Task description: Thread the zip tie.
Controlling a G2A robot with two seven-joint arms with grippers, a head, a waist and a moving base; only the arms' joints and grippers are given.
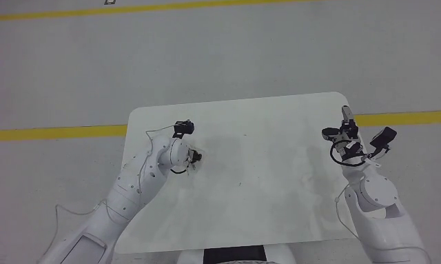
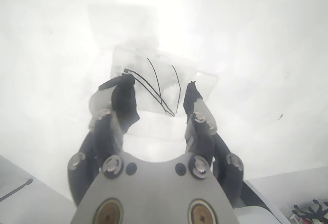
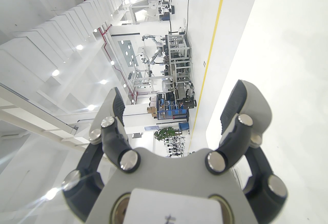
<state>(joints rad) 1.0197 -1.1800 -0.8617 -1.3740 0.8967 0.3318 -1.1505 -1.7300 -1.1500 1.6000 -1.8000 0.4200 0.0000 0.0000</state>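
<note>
Left gripper (image 2: 158, 82) sits low over the table (image 1: 275, 209) on the robot's left side, fingers apart with nothing between them, pointing into a clear box (image 2: 202, 76). The zip ties (image 2: 164, 106) are in that box: a few thin black strands, loosely bunched, fanning out from one crossing point. One small square head shows just beside the tip of one finger (image 2: 123, 96). I can't tell whether that finger touches the head. How many ties there are is hard to say through the glare, probably three or four. Right gripper (image 3: 177, 87) is up at the far right edge of the table, well apart from the box, fingers wide apart and empty, aimed out at the room. Handling judgement: the ties look very light, thin and springy, smooth enough to slip out of a loose pinch, not fragile. They will bend, not lift straight, so a grab mid-strand would leave both ends drooping. Best hold is probably across the flat of the strap right behind the head, where it's stiffest. The other gripper would then take the tail close to its tip so it can be steered into the slot. Risk: the strands overlap, so pulling one may drag the others out with it.
</note>
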